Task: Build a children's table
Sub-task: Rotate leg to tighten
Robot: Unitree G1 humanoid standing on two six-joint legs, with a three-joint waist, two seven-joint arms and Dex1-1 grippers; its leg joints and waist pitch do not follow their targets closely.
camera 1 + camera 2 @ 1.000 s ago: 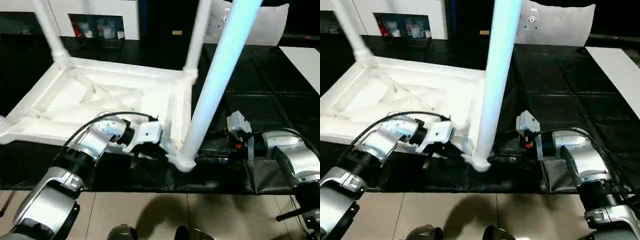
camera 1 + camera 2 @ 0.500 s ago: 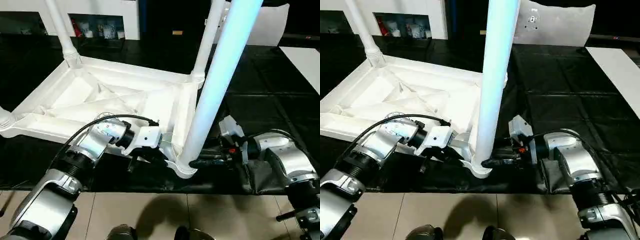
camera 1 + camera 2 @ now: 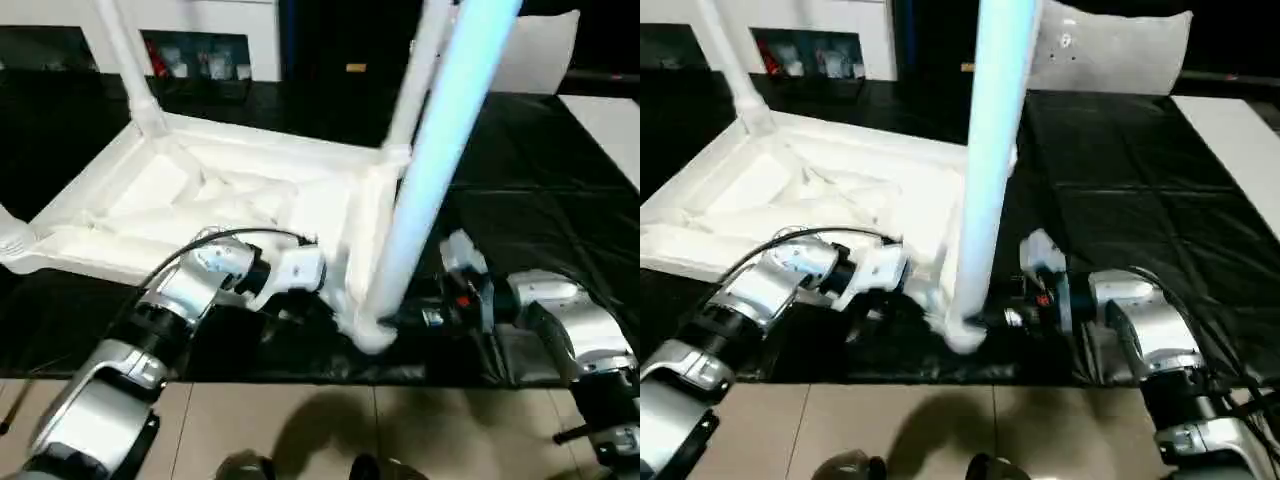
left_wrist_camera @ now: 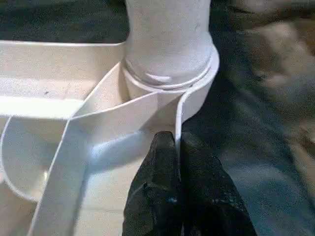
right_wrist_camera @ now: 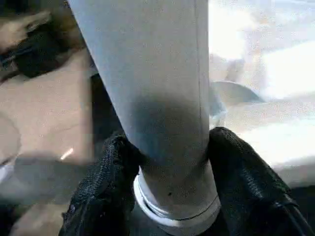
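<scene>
White children's table (image 3: 240,190) upside down on black surface, ribbed underside up, tapered legs (image 3: 430,170) upright in corner sockets.

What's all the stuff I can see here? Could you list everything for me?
Table top: one, white, lying upside down on the black mat, ribbed underside up.
Near leg: one, white, standing in the corner socket nearest the robot.
Far legs: two, white, standing in the far corner sockets.
Black mat: one, covering the work surface under the table.
Cabinet: one, white with glass doors, at the back.
White board: one, flat, at the right edge.
Left gripper: one, black, pinched on the table top's rim beside the socket.
Right gripper: one, black, fingers on either side of the near leg's base.
</scene>
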